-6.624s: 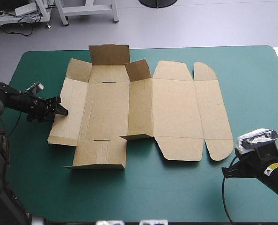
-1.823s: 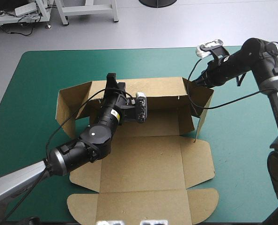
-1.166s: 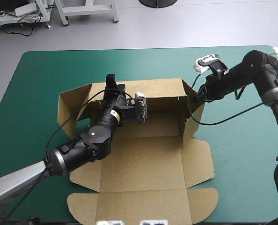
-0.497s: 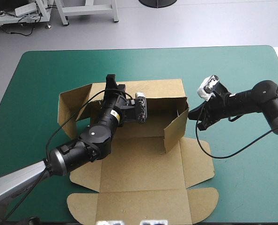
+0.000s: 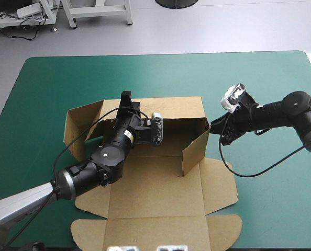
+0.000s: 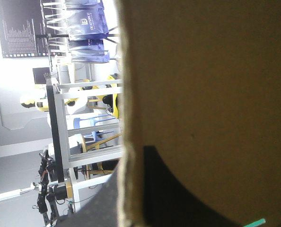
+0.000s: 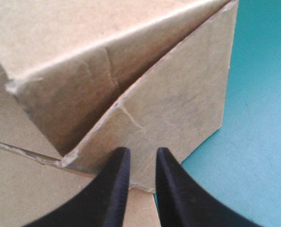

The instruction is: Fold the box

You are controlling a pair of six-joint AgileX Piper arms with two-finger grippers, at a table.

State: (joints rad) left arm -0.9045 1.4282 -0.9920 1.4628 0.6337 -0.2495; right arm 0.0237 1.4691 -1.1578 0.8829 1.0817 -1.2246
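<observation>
The brown box (image 5: 160, 178) lies mid-table, its back wall (image 5: 171, 107) raised and its lid (image 5: 160, 230) flat toward the near edge. My left gripper (image 5: 126, 98) reaches over the floor and is shut on the back wall's top edge. In the left wrist view the board (image 6: 206, 80) runs between the black fingers (image 6: 178, 189). The right end flap (image 5: 195, 149) stands turned inward. My right gripper (image 5: 214, 127) sits just outside that corner, its fingers slightly apart and holding nothing. In the right wrist view its tips (image 7: 141, 152) are close against the flap (image 7: 178, 109).
The left end flap (image 5: 79, 123) stands splayed outward at the box's left. Rounded lid tabs lie flat near the table's near edge. Teal-green cover (image 5: 270, 198) stretches wide to the right of the box and beyond its back wall.
My right gripper came down from the box's far right corner to its right side, the right flap swung inward, and its fingers parted a little. The left gripper kept hold of the back wall.
</observation>
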